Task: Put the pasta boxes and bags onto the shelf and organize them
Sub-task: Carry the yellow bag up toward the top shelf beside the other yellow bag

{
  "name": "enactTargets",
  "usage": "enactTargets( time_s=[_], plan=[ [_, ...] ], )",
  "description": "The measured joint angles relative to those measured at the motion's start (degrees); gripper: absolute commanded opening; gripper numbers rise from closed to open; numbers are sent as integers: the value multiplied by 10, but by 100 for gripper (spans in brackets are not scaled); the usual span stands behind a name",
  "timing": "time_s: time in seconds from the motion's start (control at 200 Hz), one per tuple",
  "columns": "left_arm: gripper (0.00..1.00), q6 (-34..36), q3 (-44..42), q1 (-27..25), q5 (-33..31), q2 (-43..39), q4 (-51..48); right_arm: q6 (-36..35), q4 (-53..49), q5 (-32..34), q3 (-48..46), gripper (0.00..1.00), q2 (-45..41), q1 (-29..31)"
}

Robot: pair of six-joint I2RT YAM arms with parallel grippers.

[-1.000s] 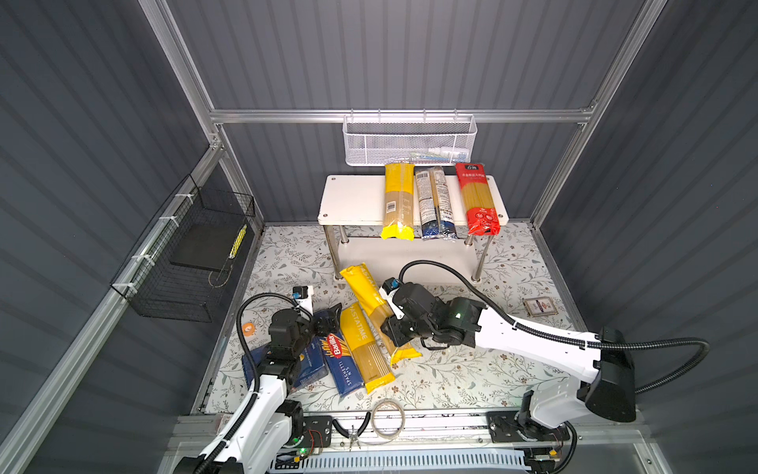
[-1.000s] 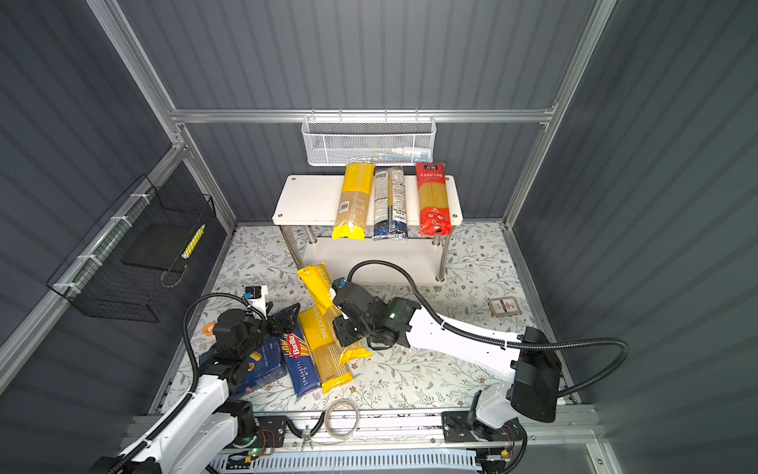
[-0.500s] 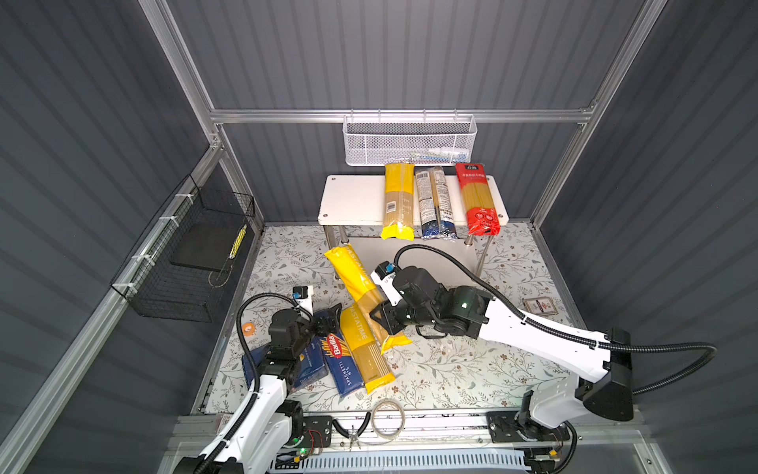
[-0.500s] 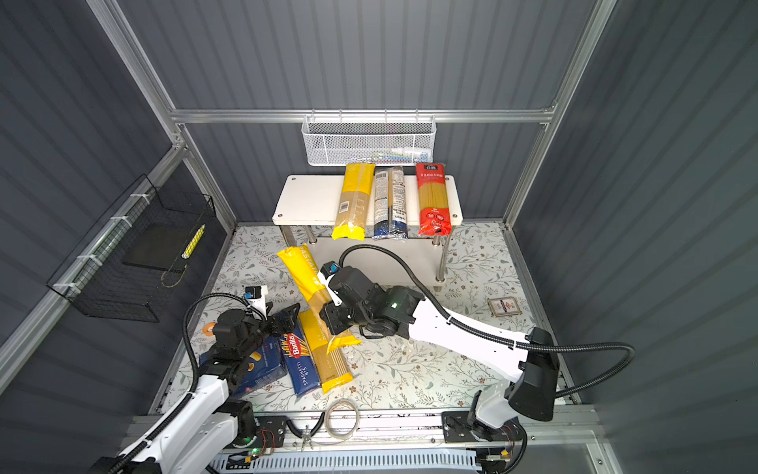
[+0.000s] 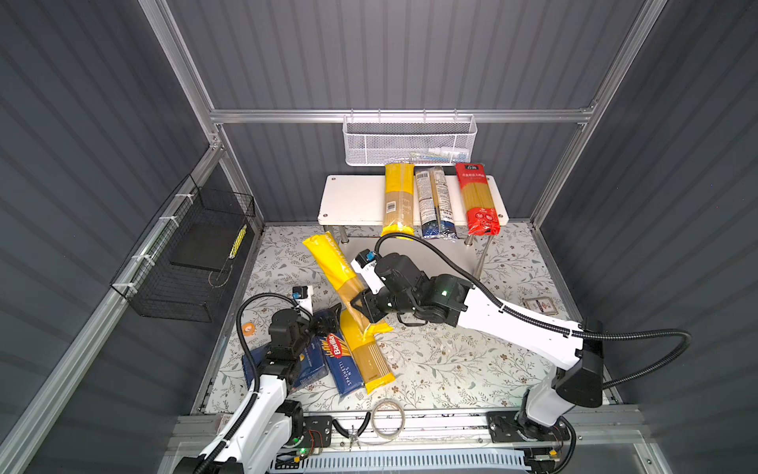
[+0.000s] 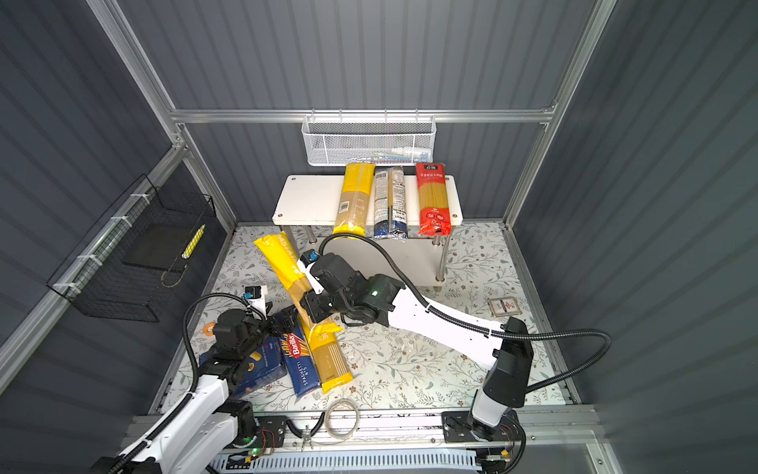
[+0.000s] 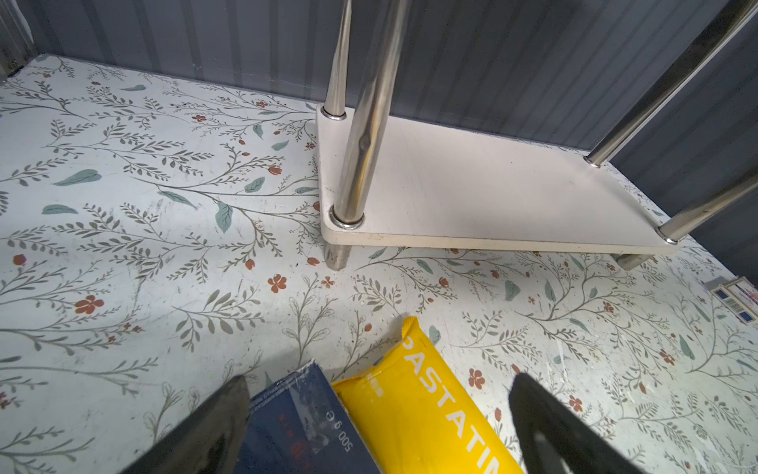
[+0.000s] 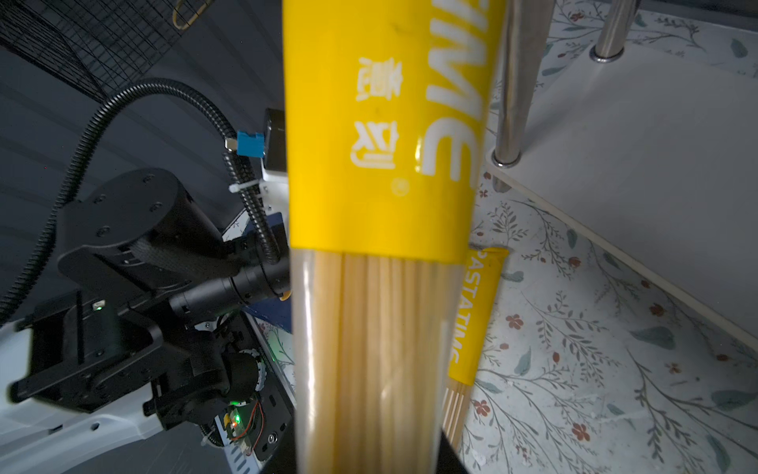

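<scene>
My right gripper (image 5: 361,304) is shut on a yellow PASTATIME bag (image 5: 332,262), held tilted above the floor in both top views; this bag (image 8: 381,164) fills the right wrist view. A second yellow bag (image 5: 369,357) lies flat beside the narrow SPAGHETTI box (image 5: 342,363) and the wide blue box (image 5: 311,367). My left gripper (image 7: 379,410) hangs open over the far ends of a blue box (image 7: 299,422) and the floor bag (image 7: 422,406). The white shelf (image 5: 352,201) carries a yellow bag (image 5: 398,197), a clear blue-ended bag (image 5: 434,201) and a red bag (image 5: 478,197). Its lower board (image 7: 471,193) is bare.
A white mesh basket (image 5: 410,139) hangs above the shelf and a black wire basket (image 5: 184,254) is on the left wall. A small card (image 5: 541,304) lies at the right, a wire coil (image 5: 387,414) on the front rail, an orange disc (image 5: 247,328) at the left.
The right gripper has raised the yellow bag off the pile and swung its far end up and to the left. The left arm has stayed still.
</scene>
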Motion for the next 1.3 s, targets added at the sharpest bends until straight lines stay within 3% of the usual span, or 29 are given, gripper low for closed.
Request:
enactTargets(
  time_s=[0.63, 1.301],
  plan=[
    [100, 0, 0, 0, 0, 0, -3, -40, -62, 82, 304, 26, 143, -27],
    [100, 0, 0, 0, 0, 0, -4, -2, -3, 97, 379, 26, 191, -97]
  ],
)
